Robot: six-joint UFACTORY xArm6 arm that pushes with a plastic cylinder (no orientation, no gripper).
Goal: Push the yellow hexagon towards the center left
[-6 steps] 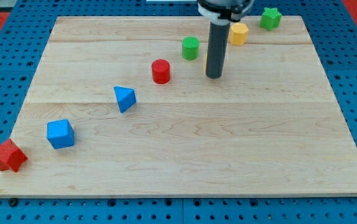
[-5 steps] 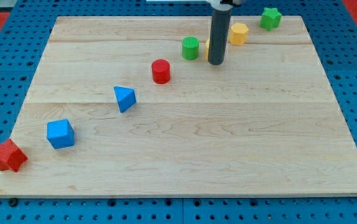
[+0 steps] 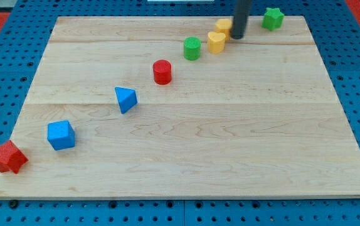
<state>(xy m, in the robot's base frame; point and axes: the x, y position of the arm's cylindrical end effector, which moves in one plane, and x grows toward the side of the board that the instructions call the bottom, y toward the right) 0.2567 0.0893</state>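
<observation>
The yellow hexagon (image 3: 223, 26) lies near the view's top, right of centre, on the wooden board (image 3: 186, 150). My tip (image 3: 238, 37) stands right against the hexagon's right side, and the rod hides part of the block. A second yellow block (image 3: 216, 41), perhaps heart-shaped, sits just below and left of the hexagon, close to it or touching it.
A green cylinder (image 3: 192, 48) sits left of the yellow blocks, and a green star (image 3: 272, 17) is at the top right. A red cylinder (image 3: 162, 71), blue triangle (image 3: 125, 99), blue cube (image 3: 61, 134) and red star (image 3: 7, 157) run diagonally down to the bottom left.
My tip has moved up and to the right, round to the hexagon's right side. The hexagon has shifted left and slightly up. The second yellow block, hidden behind the rod before, now shows.
</observation>
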